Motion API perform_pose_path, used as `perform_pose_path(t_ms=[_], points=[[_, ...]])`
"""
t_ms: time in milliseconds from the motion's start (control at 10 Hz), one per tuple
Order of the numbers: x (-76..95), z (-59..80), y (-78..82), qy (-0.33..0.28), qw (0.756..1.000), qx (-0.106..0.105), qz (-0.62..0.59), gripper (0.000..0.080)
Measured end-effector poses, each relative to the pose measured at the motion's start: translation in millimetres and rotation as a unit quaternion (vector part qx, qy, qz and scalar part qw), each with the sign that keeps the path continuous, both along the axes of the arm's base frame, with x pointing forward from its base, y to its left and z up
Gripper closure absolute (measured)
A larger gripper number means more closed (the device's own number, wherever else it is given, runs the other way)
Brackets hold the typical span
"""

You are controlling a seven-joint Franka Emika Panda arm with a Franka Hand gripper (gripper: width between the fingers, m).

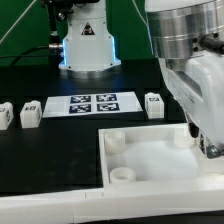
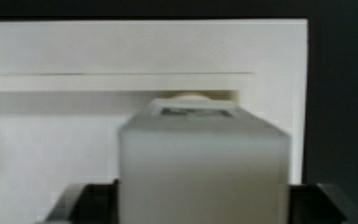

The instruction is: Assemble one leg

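Wrist view: a grey leg (image 2: 197, 165) fills the near field, white panel (image 2: 87, 60) behind it, and a small pale rounded bit peeks out just above the leg, perhaps a socket or a leg top; I cannot tell which.

Exterior view: my gripper (image 1: 208, 140) hangs low at the panel's (image 1: 160, 165) edge on the exterior view's right. Fingertips are hidden by my own housing, but the wrist view shows that I am grasping a leg.

Panel lies nearest the camera on the black surface (image 1: 180, 85), with round sockets at its corners.

Farther back: one leg (image 1: 153, 104) stands just beyond the panel, near my arm. Two more legs (image 1: 30, 111) sit well apart at the exterior view's left. Marker board (image 1: 93, 103) lies flat between them.

Judgement on the leg: small, rigid, light, likely smooth plastic, so a bit slippery. Not fragile. Best taken across two flat opposite sides, mid-height, kept upright for the socket.
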State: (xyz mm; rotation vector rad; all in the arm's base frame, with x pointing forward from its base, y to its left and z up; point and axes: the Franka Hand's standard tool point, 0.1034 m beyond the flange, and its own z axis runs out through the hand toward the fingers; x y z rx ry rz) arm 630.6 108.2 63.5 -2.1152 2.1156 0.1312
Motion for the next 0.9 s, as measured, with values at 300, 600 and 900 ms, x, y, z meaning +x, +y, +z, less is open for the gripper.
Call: perform_pose_path(t_ms=[300,600,900], points=[[-3.0,-2.3,17.0,-0.056,0.961,-0.017,0.270,0.0159],[-2.6,-2.9,13.1,-0.075,0.915,-0.026,0.396,0.0151],[0.3,-1.3,10.0,-0.092,0.823,-0.045,0.558,0.0151]])
